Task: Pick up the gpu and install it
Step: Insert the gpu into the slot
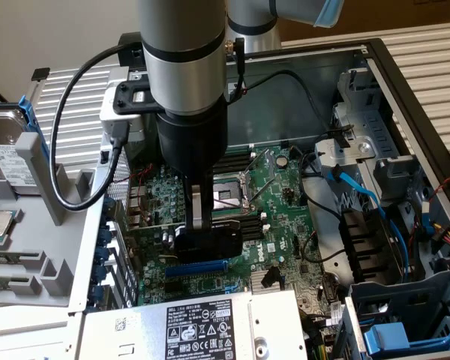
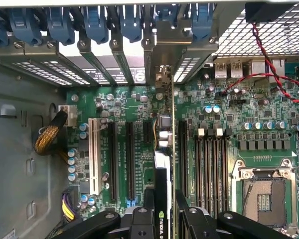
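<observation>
Tool (image 2: pixel 164 209) right up front, clamped on the gpu (image 2: pixel 162 169), one finger on each face. The card stands on edge among the black expansion slots (image 2: pixel 120 159) of the motherboard (image 2: pixel 249 124), with its metal end at the rear openings (image 2: pixel 189 67) of the computer case (image 1: pixel 300 97). Seated or just hovering? Can't tell.

The claw (image 1: pixel 202 223) grips the gpu (image 1: pixel 210 241) low over the motherboard (image 1: pixel 281 199), just beside a blue slot (image 1: pixel 197 267).
</observation>
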Robot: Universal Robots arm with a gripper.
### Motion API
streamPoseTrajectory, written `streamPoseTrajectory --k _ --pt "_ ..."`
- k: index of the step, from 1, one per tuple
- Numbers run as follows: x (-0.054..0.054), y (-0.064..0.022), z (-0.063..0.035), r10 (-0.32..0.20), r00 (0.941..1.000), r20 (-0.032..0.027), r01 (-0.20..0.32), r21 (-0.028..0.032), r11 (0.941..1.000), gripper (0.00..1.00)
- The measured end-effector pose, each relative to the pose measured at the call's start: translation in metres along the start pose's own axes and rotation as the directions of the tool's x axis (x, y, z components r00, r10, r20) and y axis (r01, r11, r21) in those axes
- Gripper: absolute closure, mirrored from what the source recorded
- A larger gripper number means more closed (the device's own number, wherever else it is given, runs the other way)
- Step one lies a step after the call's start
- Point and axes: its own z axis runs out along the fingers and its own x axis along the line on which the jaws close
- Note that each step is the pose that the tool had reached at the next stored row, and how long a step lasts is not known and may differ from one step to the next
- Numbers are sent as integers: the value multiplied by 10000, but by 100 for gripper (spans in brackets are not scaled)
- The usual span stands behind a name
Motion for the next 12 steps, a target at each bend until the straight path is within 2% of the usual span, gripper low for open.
streamPoseTrajectory --k 6,12 --pt "-3 2 4 -2 10000 4 2 1 10000 74" --pt "-7 11 4 -1 10000 34 1 -1 10000 74"
